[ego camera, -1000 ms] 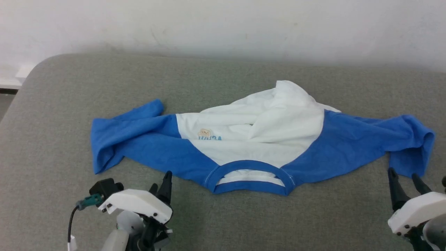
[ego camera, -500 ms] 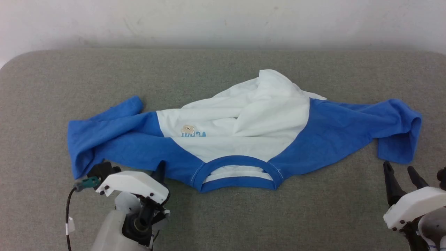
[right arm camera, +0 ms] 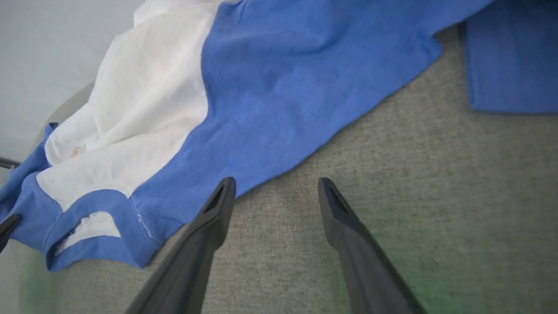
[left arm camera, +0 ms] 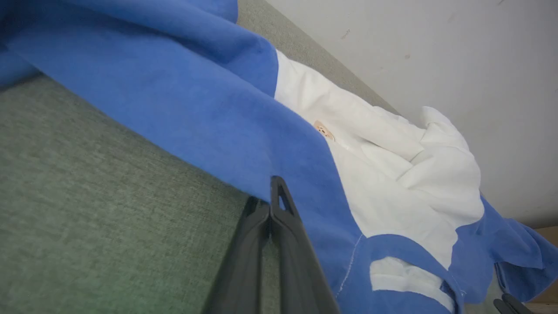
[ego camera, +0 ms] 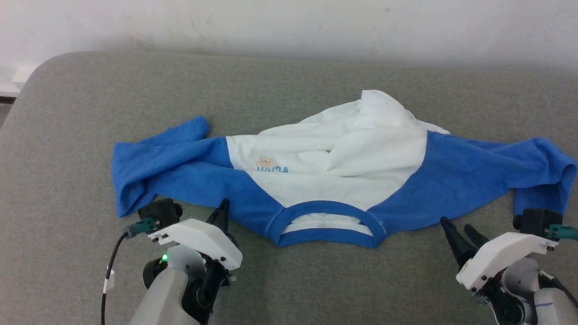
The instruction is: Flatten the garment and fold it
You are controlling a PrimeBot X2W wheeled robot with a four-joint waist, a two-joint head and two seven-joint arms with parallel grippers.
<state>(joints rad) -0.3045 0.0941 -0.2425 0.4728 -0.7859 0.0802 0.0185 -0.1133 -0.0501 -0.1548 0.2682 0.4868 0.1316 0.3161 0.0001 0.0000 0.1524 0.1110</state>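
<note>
The garment lies spread on a grey cushion, neckband nearest me, with its white body bunched up toward the back. Its blue sleeves reach out left and right, both ends folded over. My left gripper is shut, its tips touching the lower edge of the left sleeve; the cloth's edge is pinched between the fingers. My right gripper is open just before the right sleeve's lower edge, with only cushion between its fingertips.
The grey cushion extends in front of the garment and to both sides. Its rounded left corner drops off to the floor. A pale wall rises right behind it.
The head camera has shifted. My right gripper has moved left along the right sleeve's lower edge, toward the neckband. My left gripper has closed on the left sleeve's edge.
</note>
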